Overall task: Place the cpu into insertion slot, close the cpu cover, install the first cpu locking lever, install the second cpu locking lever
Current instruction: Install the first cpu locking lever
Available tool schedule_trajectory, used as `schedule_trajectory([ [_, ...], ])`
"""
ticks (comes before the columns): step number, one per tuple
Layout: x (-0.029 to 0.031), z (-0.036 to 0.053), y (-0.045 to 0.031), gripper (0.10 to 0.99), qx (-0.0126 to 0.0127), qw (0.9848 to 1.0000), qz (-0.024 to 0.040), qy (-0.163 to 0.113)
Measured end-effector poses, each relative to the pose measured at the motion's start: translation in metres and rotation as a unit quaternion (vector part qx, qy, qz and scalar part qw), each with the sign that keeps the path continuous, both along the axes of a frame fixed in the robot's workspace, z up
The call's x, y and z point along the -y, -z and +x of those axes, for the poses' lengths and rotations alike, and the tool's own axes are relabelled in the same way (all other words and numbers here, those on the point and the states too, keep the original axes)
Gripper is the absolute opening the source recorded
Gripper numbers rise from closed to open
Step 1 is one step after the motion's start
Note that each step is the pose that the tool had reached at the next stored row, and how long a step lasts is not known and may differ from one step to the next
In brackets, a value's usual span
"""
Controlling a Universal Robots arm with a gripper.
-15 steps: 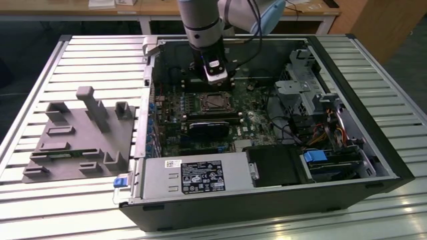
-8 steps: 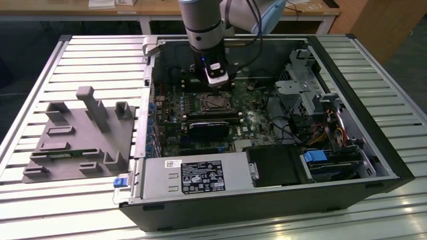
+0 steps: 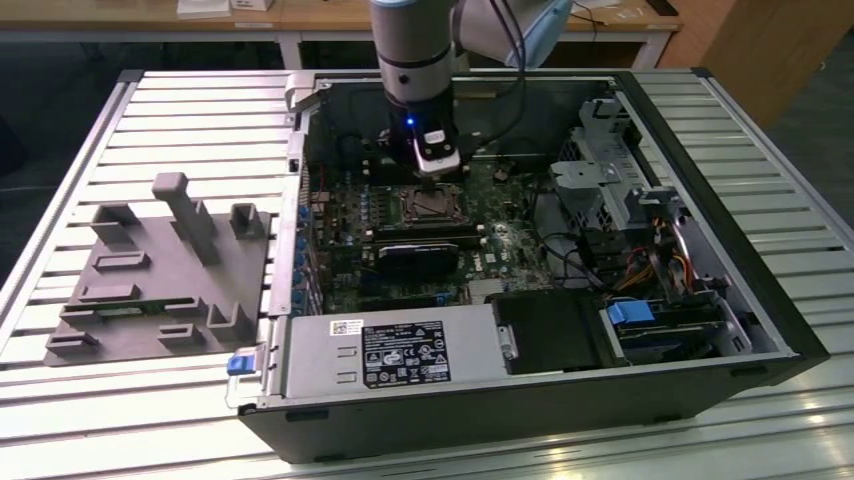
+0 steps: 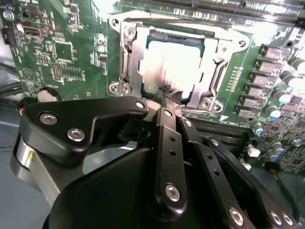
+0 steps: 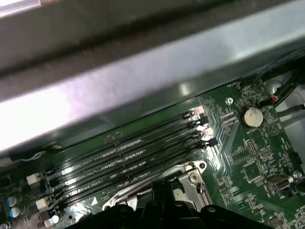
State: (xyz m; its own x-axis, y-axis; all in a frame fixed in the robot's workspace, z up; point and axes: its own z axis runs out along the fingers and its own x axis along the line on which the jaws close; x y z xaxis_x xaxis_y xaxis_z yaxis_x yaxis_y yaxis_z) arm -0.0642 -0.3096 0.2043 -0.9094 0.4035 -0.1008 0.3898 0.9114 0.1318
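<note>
Pincer (image 4: 171, 94), tips together, over one seated cpu (image 4: 174, 59).

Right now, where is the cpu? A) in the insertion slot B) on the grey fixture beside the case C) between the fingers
A: in the second wrist view the cpu lies in the insertion slot, its silvery top showing through the window of the cpu cover.
</note>
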Motion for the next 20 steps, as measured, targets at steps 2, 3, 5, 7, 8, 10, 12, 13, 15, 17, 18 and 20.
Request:
schedule_trajectory([
  [2,0.002,0.0001,0.0,0.106,-0.0002,1.0,-0.0005,0.0],
  [3,0.0029,0.0001,0.0,0.106,-0.0002,1.0,-0.0008,0.0],
  [5,0.0049,0.0,0.0,0.106,-0.0002,1.0,-0.0017,0.0],
  [7,0.0072,0.0001,0.0,0.106,-0.0002,1.0,-0.0023,0.0],
  [8,0.0085,0.0,0.0,0.106,-0.0002,1.0,-0.0026,0.0],
  [10,0.0112,0.0001,0.0001,0.106,-0.0002,1.0,-0.0031,0.0],
  [12,0.0142,0.0,0.0,0.106,-0.0002,1.0,-0.0037,0.0],
  [13,0.0157,0.0001,0.0,0.106,-0.0002,1.0,-0.0041,0.0],
  [15,0.0185,0.0001,0.0001,0.106,-0.0002,1.0,-0.0047,0.0],
  [17,0.0209,0.0,0.0001,0.106,-0.0002,1.0,-0.0055,0.0],
  [18,0.0219,0.0001,0.0001,0.106,-0.0002,1.0,-0.0059,0.0],
  [20,0.0228,0.0,0.0001,0.106,-0.0001,1.0,-0.0071,0.0],
])
